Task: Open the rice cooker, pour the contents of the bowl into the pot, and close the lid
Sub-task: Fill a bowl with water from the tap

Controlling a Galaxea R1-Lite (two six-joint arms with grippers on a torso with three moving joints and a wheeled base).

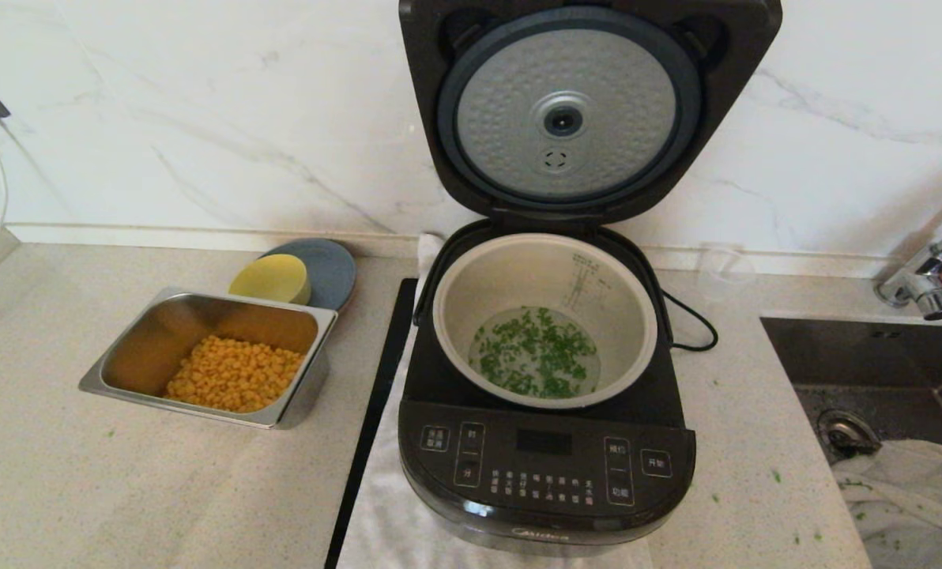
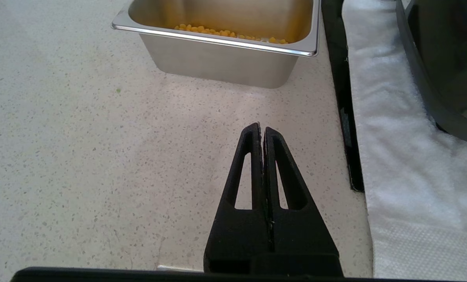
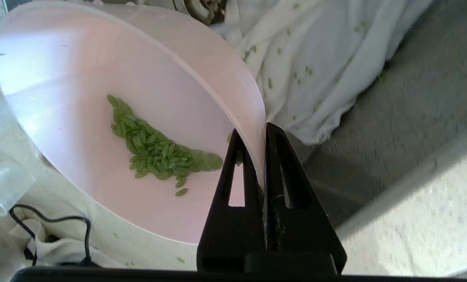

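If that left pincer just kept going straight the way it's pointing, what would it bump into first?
Most likely the steel tray of corn kernels. The left pincer, shut, points across bare countertop at the tray's near wall; nothing lies between, though depth is hard to judge.

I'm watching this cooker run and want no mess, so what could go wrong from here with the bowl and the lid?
1. The right gripper pinches only the rim of the tilted bowl; it could slip or swing.
2. Green bits left in the bowl could spill onto the white cloth in the sink rather than into the pot.
3. The lid stands fully open, so closing is yet to be done.
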